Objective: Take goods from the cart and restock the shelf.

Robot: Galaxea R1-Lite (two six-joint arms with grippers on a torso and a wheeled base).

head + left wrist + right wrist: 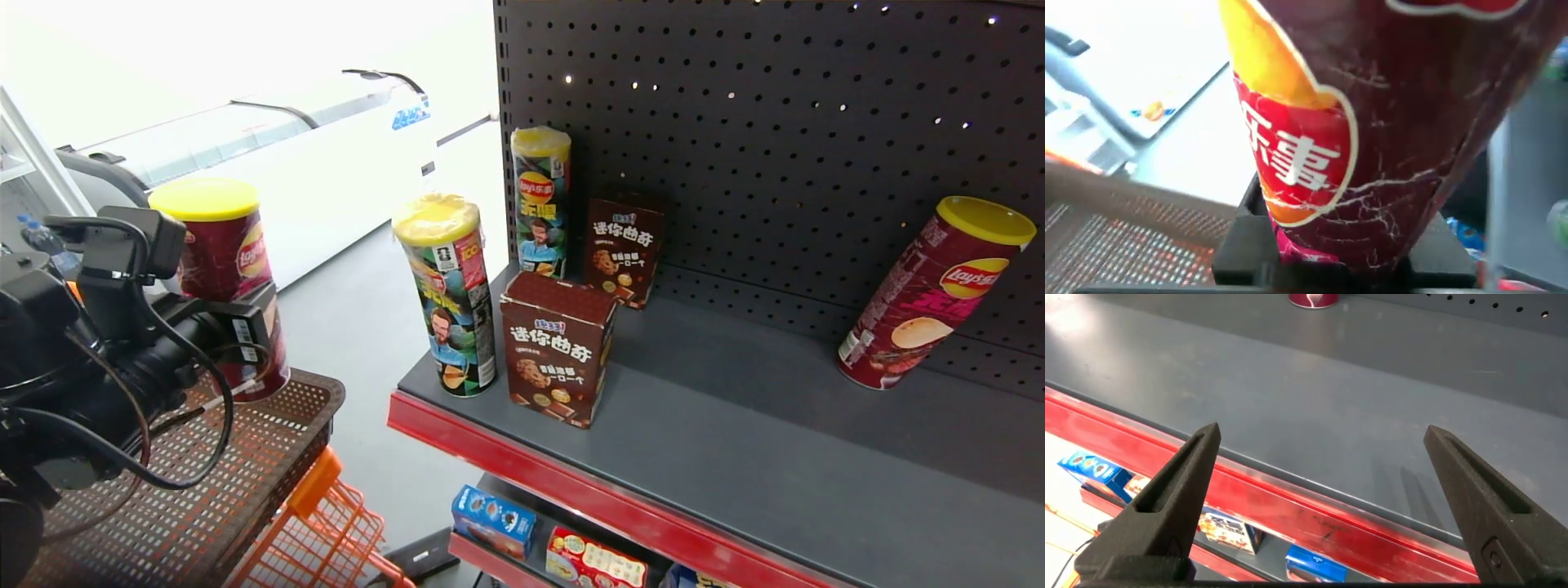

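Chip can [219,241] clamped in L gripper [246,333] over cart [282,412]; R gripper [1323,437] wide open above shelf [1372,384].

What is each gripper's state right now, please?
Left gripper: shut on the dark red chip can, above the cart.
Right gripper: open, empty, over the shelf.

My held chip can [220,245] is maroon with pale marbled veins and a yellow lid. The cart basket [245,474] is orange mesh. The shelf deck [735,457] is grey, red-edged; its pegboard [775,98] black, dotted. My right gripper [1323,433] is black.
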